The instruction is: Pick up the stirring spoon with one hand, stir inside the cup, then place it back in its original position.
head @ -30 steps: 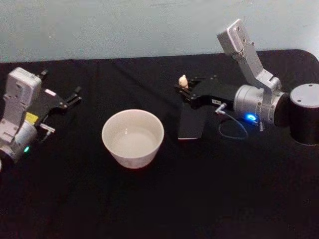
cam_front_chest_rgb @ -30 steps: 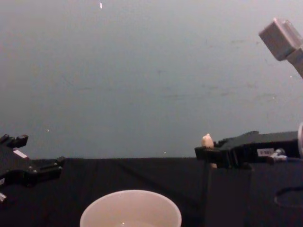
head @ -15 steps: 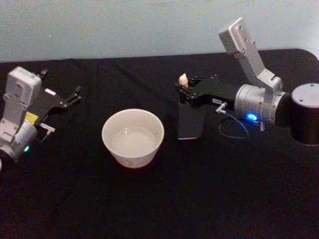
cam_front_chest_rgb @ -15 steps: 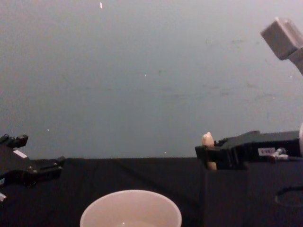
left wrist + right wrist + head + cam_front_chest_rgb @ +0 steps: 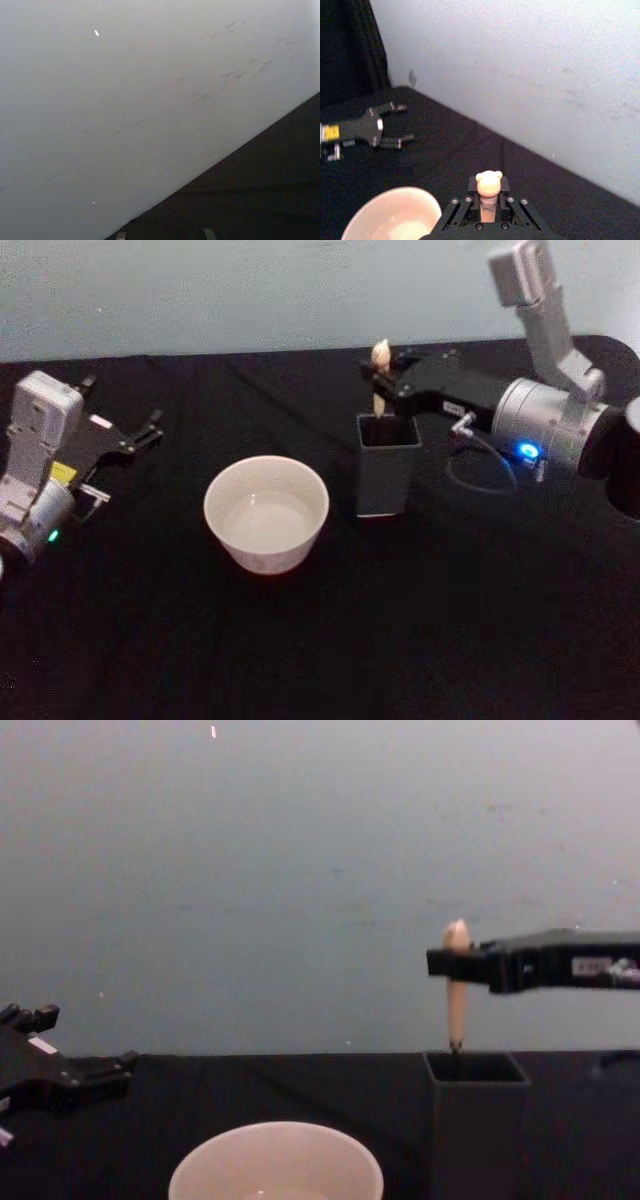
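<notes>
Right end effector (image 5: 382, 378): closed on the stirring spoon (image 5: 380, 355), gripping the beige handle just below its knobbed top. In the right wrist view the fingers (image 5: 504, 189) press the handle from both sides, and the rounded, eared top (image 5: 488, 184) stands clear above them.

Stirring spoon: held upright, directly over the dark grey square holder (image 5: 386, 475). In the chest view the handle (image 5: 456, 995) hangs straight down from my end effector (image 5: 450, 963), and its thin lower end reaches the holder's open top (image 5: 478, 1130). The metal bowl is hidden, so I cannot tell how deep it sits.

Holder: upright on the black surface (image 5: 400, 620), beside the cup (image 5: 266, 512) on my right, near it but not touching.

Cup: cream-white, upright, near the middle of the surface, with a pale inside. Its rim shows at the lower edge of the chest view (image 5: 275, 1165) and in the right wrist view (image 5: 395, 215).

Right arm: reaches in from my right, a blue light (image 5: 522, 451) lit on its silver-grey wrist.

Left end effector (image 5: 125, 410): parked low at my far left, well apart from the cup. Its fingers are spread, with nothing between them (image 5: 400, 124).
</notes>
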Robot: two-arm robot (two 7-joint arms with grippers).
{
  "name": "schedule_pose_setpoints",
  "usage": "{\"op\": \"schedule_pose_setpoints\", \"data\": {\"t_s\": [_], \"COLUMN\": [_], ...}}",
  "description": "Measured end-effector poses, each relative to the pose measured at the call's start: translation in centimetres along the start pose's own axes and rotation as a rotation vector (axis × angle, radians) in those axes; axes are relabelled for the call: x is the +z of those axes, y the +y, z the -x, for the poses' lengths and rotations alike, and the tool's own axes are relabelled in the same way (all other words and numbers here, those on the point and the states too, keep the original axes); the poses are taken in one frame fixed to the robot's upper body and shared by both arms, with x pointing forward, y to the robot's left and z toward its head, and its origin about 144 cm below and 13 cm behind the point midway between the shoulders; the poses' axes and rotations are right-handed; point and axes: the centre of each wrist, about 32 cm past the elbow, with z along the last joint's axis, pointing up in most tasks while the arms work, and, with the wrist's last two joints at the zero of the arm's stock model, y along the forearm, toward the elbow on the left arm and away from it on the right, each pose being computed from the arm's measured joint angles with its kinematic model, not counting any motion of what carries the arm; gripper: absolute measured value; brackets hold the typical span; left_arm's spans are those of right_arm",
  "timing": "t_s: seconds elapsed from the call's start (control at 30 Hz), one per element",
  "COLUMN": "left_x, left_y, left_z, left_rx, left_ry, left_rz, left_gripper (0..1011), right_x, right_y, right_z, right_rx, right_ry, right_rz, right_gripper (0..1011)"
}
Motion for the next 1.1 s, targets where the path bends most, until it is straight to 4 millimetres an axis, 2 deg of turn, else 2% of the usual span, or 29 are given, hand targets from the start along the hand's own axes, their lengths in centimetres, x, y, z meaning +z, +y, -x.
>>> {"op": "schedule_pose_setpoints", "data": {"t_s": [0.4,0.6,0.8,1.1], "left_x": [0.0,0.0,0.0,0.0], "left_y": [0.0,0.0,0.0,0.0], "left_z": [0.0,0.0,0.0,0.0], "left_rx": [0.000,0.000,0.000,0.000], "left_ry": [0.000,0.000,0.000,0.000], "left_rz": [0.000,0.000,0.000,0.000], "left_gripper": [1001,1001,1001,1001], "right_x": [2.2,2.4,1.7,-0.6], "right_y": [-1.4,-1.7,-1.2,0.9], "right_z": [0.4,0.8,1.8,3.9], "right_rx": [-0.034,-0.040,-0.002,0.099], "right_ry": [0.034,0.042,0.033,-0.008], "right_rz": [-0.180,-0.270,-0.325,-0.316], "right_gripper": [215,215,215,215]}}
